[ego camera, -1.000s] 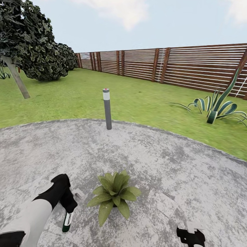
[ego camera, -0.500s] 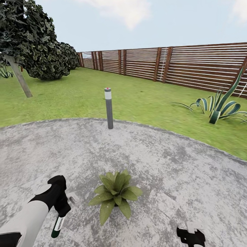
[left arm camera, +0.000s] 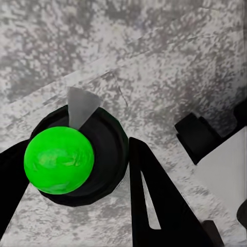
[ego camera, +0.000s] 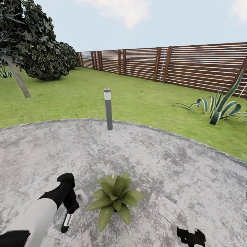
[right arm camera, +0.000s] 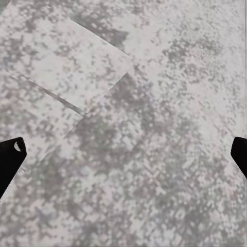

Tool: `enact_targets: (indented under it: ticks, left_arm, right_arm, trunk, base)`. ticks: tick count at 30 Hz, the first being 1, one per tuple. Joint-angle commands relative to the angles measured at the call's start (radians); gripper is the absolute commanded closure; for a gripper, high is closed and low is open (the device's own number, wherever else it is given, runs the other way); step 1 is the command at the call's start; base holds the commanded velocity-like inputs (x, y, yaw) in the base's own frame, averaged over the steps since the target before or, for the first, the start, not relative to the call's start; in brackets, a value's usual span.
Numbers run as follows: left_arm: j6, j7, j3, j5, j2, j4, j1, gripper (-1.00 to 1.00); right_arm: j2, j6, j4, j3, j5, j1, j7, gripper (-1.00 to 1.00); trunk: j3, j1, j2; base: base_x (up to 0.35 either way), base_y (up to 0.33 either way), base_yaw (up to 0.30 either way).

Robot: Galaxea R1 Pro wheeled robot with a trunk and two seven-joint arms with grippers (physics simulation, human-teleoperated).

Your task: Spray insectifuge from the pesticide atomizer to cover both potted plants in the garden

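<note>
While the left end effector (ego camera: 70, 206) pinches the pesticide atomizer (ego camera: 66, 222) beside the potted plant (ego camera: 115, 196), mottled grey patio (ego camera: 164, 164) stretches beyond it toward lawn (ego camera: 144, 103) and fence (ego camera: 192, 68).

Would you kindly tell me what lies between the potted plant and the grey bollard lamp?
Only bare paving: in the head view, nothing stands between the potted plant and the lamp.

The head camera looks forward and down across the patio (ego camera: 164, 161), whose paving both downward-facing wrist cameras share, close up.
</note>
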Motion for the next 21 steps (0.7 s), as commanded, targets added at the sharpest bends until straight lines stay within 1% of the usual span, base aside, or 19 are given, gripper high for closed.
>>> enact_targets:
  ticks: [1, 3, 9, 10, 13, 17, 19, 21]
  left_arm:
    - [0.01, -0.008, -0.007, -0.006, -0.003, -0.002, -0.001, 1.0]
    - [0.01, -0.008, -0.012, -0.006, -0.004, -0.002, -0.001, 1.0]
    - [0.009, -0.008, -0.009, -0.006, 0.014, -0.001, 0.0, 1.0]
    - [0.009, -0.008, -0.006, -0.005, 0.021, -0.001, 0.0, 1.0]
    - [0.009, -0.009, -0.008, -0.005, 0.019, -0.001, 0.0, 1.0]
    - [0.009, -0.01, -0.012, -0.004, 0.007, -0.002, -0.005, 1.0]
    - [0.012, -0.013, -0.012, -0.005, 0.006, -0.003, -0.025, 1.0]
    - [0.012, -0.016, -0.013, -0.006, 0.009, -0.002, -0.051, 1.0]
  right_arm:
    - [0.0, -0.003, 0.001, -0.008, 0.01, -0.001, -0.003, -1.0]
    - [0.0, -0.003, 0.001, -0.008, 0.01, -0.001, -0.003, -1.0]
    - [0.0, -0.003, 0.001, -0.008, 0.01, -0.001, -0.003, -1.0]
    - [0.0, -0.003, 0.002, -0.008, 0.01, -0.001, -0.003, -1.0]
    - [0.0, -0.003, 0.002, -0.008, 0.01, -0.001, -0.004, -1.0]
    - [0.0, -0.003, 0.002, -0.008, 0.01, -0.001, -0.004, -1.0]
    - [0.0, -0.003, 0.002, -0.007, 0.01, -0.001, -0.004, -1.0]
    - [0.0, -0.003, 0.003, -0.007, 0.01, -0.001, -0.004, -1.0]
  trunk:
    - [-0.001, 0.0, 0.0]
    - [-0.001, 0.0, 0.0]
    - [-0.001, 0.0, 0.0]
    - [-0.001, 0.0, 0.0]
    - [-0.001, 0.0, 0.0]
    - [-0.001, 0.0, 0.0]
    - [-0.001, 0.0, 0.0]
    - [-0.001, 0.0, 0.0]
  base:
    - [0.003, 0.0, -0.214]
    - [0.002, 0.0, -0.254]
    - [-0.004, 0.0, -0.29]
    - [-0.222, 0.034, -0.185]
    - [-0.212, 0.038, -0.058]
    - [-0.034, 0.006, -0.008]
    - [-0.005, 0.001, -0.012]
    - [-0.001, 0.0, -0.184]
